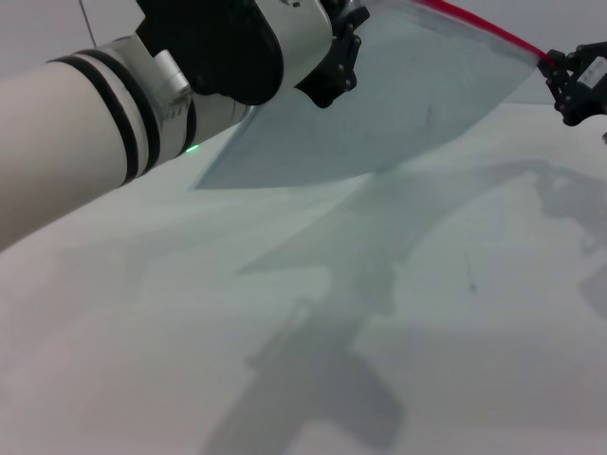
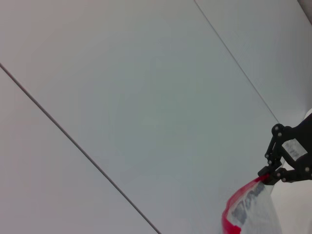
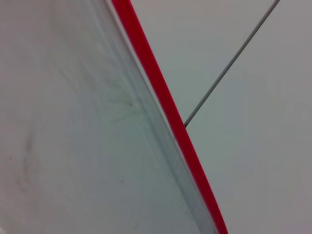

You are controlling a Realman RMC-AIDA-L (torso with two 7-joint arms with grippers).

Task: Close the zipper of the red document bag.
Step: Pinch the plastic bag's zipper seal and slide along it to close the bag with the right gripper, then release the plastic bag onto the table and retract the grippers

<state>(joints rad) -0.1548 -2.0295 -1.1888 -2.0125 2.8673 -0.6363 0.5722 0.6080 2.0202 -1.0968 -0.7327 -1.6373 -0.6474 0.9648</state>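
The red document bag (image 1: 398, 95) hangs in the air above the table, a translucent blue-grey sheet tilted toward me. Its zipper (image 1: 484, 27) is the red strip along the top edge, running to the right. My left gripper (image 1: 334, 74) is shut on the bag's upper left part, at the end of the big white arm. At the far right, my right gripper (image 1: 552, 68) is shut on the zipper's end. The left wrist view shows that right gripper (image 2: 269, 176) pinching the red zipper (image 2: 234, 204) above the bag (image 2: 256, 212). The right wrist view shows the zipper (image 3: 165, 105) close up beside the bag (image 3: 73, 136).
Below the bag lies the white table (image 1: 455, 360), carrying the shadows of the bag and both arms. A thin dark seam (image 2: 73, 141) crosses the pale surface behind, and a similar seam (image 3: 229, 63) shows past the zipper.
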